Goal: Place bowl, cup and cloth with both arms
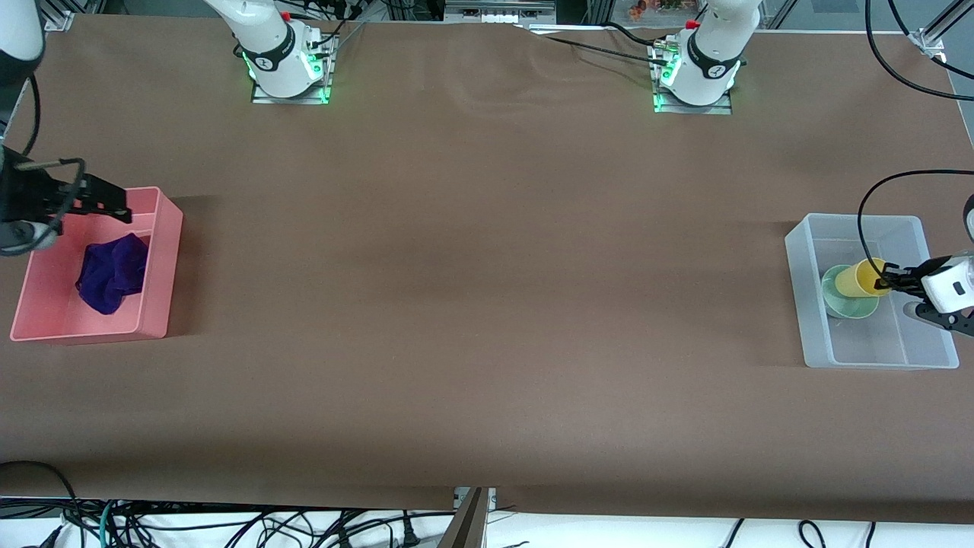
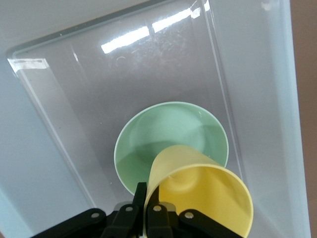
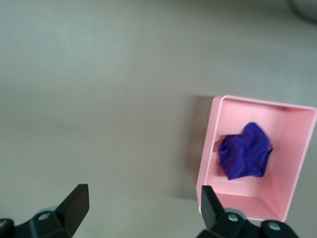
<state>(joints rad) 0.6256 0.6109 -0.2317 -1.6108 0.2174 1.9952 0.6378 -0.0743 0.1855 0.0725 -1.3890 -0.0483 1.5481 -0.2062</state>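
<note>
Now my left end effector (image 1: 889,283) is clamped on the smooth tapered yellow cup (image 1: 861,278), tilted over the mint bowl (image 1: 846,299) in the clear bin (image 1: 814,304), so it may tip on release, while my right end effector (image 1: 114,204) hangs spread over the pink bin (image 1: 163,266) holding the rumpled purple cloth (image 1: 112,274).

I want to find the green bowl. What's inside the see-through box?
The clear bin holds the mint-green bowl. The left claw holds the yellow cup tilted over it, hiding part of the bowl.
</note>
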